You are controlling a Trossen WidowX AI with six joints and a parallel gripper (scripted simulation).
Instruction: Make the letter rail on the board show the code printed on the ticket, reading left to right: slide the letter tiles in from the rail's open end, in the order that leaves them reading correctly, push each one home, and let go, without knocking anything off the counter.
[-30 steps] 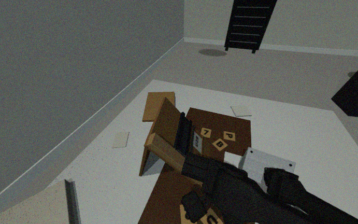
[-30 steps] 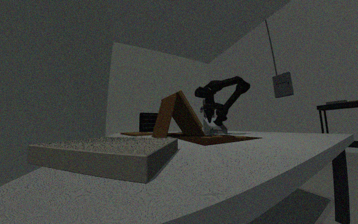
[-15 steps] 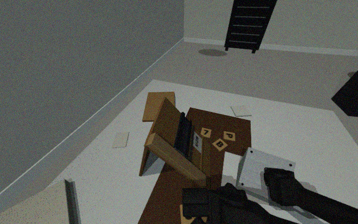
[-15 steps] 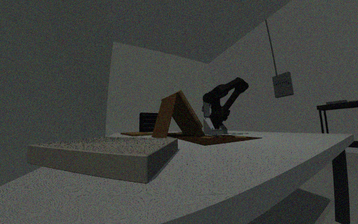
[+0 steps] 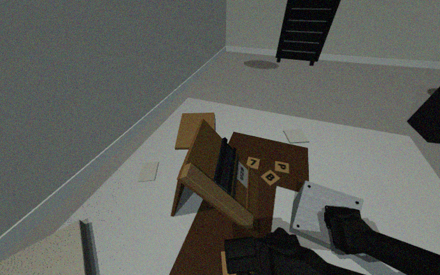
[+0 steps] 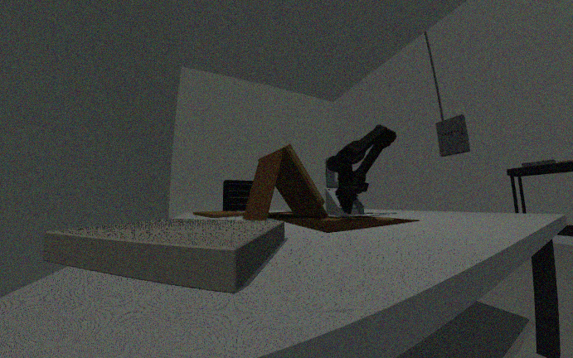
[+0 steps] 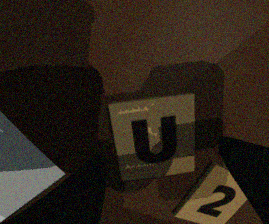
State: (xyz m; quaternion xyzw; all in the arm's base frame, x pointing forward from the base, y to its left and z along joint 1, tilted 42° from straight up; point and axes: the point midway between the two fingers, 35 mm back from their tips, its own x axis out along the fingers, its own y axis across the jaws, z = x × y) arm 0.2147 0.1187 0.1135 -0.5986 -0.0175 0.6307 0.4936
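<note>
My gripper (image 7: 162,152) is open and points down, with its fingers on either side of the U tile (image 7: 152,134) and nothing gripped. The 2 tile (image 7: 216,201) lies beside it, near the right finger. In the top view the arm covers most of both tiles. The 7 tile (image 5: 253,162), the B tile (image 5: 270,177) and the P tile (image 5: 281,167) lie flat on the brown mat. The black letter rail (image 5: 225,165) is on the sloping wooden board (image 5: 198,148); no tile shows in it. The white ticket (image 5: 242,174) is below the rail; its code is too blurred to read.
The board's thick wooden side (image 5: 218,195) stands up between the rail and the arm. A wooden block (image 5: 195,130) is behind the board. Pale flat cards lie at the left (image 5: 148,171) and back (image 5: 295,135). A thick pale slab (image 6: 145,258) is near the counter's edge.
</note>
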